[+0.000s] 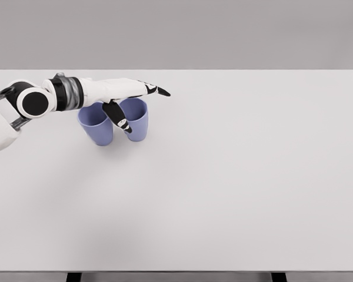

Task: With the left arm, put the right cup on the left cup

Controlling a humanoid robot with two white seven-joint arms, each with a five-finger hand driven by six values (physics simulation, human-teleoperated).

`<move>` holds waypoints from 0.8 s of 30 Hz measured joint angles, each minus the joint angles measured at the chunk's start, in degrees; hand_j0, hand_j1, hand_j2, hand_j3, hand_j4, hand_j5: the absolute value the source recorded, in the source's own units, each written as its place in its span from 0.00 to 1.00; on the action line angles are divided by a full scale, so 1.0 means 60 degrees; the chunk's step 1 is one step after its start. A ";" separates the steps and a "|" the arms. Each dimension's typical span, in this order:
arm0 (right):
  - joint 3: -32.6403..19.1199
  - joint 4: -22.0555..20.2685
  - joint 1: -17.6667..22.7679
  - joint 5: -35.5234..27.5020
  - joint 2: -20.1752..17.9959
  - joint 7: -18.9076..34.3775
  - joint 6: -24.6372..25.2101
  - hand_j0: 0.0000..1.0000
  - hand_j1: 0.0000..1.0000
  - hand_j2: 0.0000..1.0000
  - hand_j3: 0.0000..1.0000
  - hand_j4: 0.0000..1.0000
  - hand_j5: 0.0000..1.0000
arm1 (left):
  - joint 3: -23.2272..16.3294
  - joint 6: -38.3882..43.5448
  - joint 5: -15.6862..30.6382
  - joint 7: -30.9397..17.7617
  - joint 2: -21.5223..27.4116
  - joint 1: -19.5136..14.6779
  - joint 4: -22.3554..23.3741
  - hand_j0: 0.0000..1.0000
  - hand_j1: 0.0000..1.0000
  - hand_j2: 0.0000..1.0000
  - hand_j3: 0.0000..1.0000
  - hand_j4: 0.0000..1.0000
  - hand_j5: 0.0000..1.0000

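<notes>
My left arm (pixel 65 94) reaches in from the left over a white desk (pixel 235 188). Two lilac cups stand upright, mouths up, long axes vertical, just beside each other. The left cup (pixel 97 130) sits under my wrist. My left hand (pixel 126 94) hovers above the right cup (pixel 137 123), fingers (pixel 156 90) released and stretched rightward, thumb (pixel 117 116) dipping between the cups, grasping nothing.

A white table (pixel 235 188) carries 2 blue cups (pixel 97 126) (pixel 136 120) side by side.
</notes>
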 measured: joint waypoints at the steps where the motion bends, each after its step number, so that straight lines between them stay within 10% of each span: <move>1: 0.0000 0.0000 0.0000 0.0000 0.0000 0.0000 0.0000 1.00 1.00 1.00 1.00 1.00 1.00 | -0.0002 0.0000 0.0000 0.0000 -0.0005 0.0014 0.0008 1.00 1.00 1.00 1.00 1.00 1.00; 24: -0.0001 0.0000 0.0014 0.0000 0.0000 0.0000 0.0000 1.00 1.00 1.00 1.00 1.00 1.00 | -0.0059 0.0003 0.0005 0.0000 -0.0022 0.0000 0.0233 1.00 1.00 1.00 1.00 1.00 1.00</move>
